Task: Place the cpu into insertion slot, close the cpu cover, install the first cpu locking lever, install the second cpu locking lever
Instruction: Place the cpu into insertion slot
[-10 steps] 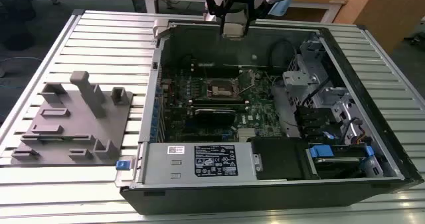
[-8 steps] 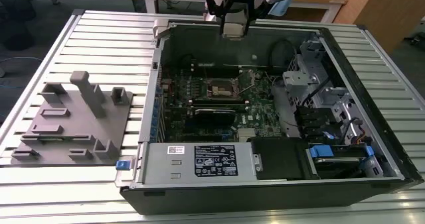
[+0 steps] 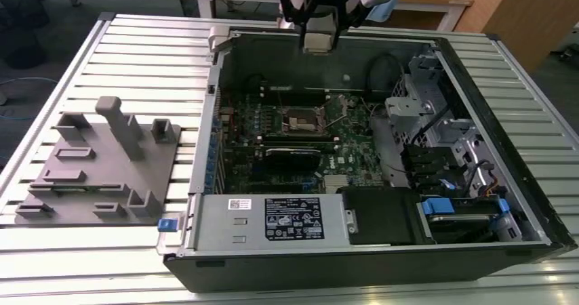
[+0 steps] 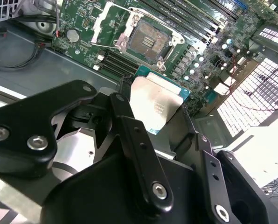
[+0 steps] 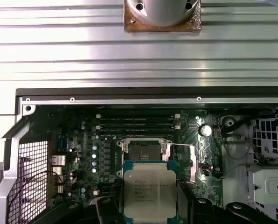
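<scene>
Exterior view: black claw (image 3: 318, 41) high over the open dark computer case (image 3: 362, 271). Second wrist view: it pinches the flat square silver-grey cpu (image 4: 157, 105) (metal top showing). First wrist view: golden-brown square insertion slot (image 5: 143, 151) lies uncovered, beyond and beneath the cpu.

Open tower computer case (image 3: 203, 156) lies on its side on a slatted aluminium table (image 3: 145, 54). Inside the case: green motherboard (image 3: 357, 146) on the floor, long black card (image 3: 291, 157) across it, grey power supply (image 3: 262, 220) with white label along the wall nearest the exterior camera, and a drive bay with blue tabs (image 3: 457, 209) in the corner at the exterior view's right. Outside the case, at the exterior view's left: grey moulded fixture block (image 3: 100, 163) near the wall, small blue clip (image 3: 167, 224) just beside the corner.
</scene>
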{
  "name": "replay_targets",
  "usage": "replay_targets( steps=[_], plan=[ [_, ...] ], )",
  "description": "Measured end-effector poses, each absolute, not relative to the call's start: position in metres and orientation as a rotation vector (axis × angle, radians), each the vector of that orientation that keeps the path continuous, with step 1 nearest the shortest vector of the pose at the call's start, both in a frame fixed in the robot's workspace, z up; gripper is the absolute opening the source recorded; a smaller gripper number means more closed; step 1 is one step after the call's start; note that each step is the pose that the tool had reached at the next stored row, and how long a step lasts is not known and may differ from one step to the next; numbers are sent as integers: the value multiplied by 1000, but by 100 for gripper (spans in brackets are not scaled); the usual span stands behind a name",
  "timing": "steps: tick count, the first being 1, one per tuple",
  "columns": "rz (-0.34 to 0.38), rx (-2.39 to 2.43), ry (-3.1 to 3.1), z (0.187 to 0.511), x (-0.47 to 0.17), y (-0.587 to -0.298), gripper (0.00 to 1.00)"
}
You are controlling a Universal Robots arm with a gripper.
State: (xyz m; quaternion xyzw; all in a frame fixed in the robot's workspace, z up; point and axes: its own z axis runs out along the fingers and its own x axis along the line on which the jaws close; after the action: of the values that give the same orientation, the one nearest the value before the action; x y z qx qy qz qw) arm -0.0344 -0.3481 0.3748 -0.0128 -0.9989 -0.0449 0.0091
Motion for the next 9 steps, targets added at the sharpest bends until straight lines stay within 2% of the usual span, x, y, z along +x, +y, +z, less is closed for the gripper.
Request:
replay_targets(
  steps=[9],
  plan=[
    [-140,-40,-3120,373,-34,-348,54]
  ],
)
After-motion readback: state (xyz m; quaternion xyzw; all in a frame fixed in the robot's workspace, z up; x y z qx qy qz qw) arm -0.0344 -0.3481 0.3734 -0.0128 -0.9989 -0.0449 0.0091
